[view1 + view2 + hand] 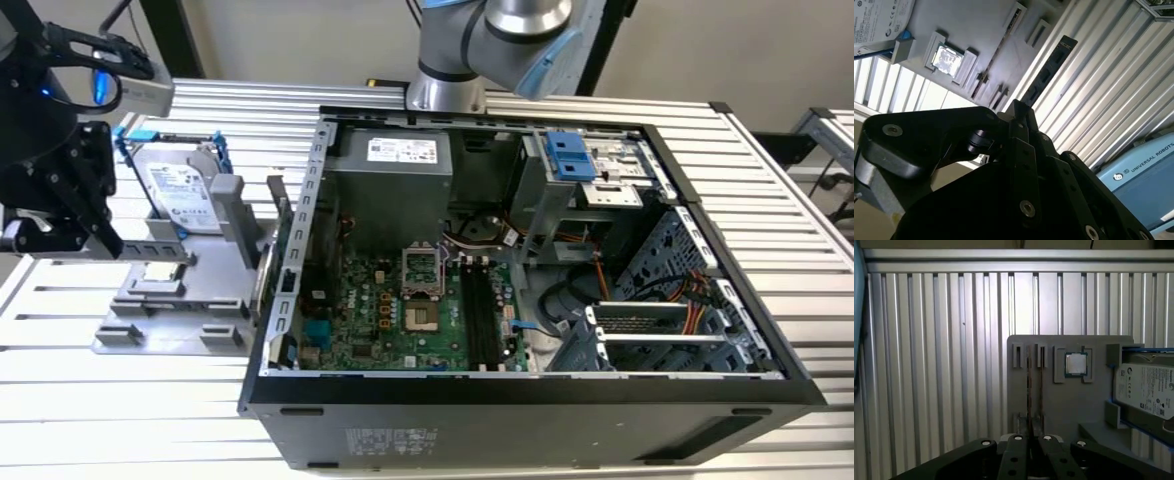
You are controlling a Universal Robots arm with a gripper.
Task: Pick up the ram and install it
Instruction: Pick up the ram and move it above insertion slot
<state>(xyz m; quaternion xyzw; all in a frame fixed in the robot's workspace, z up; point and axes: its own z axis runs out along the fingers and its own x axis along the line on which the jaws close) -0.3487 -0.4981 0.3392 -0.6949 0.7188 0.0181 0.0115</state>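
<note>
The end effector (1016, 107) has its two black fingers drawn close together, pinched on one end of the ram (1048, 70). In the second wrist view the ram juts out from the fingertips as a long, dark, flat stick with a row of black chips, seen against the ribbed metal worktop (929, 365) just past the edge of a grey holder (1064, 410). In the first wrist view the fingers hang over that holder's narrow slots. A small square silver-topped processor (1075, 364) sits in a pocket beside the slots, and a hard drive (1146, 390) in a blue frame rests at the holder's far side. In the exterior view the end effector is at the exterior view's left, over the holder and well apart from the open computer case (534, 410). The case lies on its side in the middle of the worktop with the green motherboard (400, 310) exposed. Long black memory slots (487, 310) run along the board. The arm's base (447, 85) stands behind the case.
</note>
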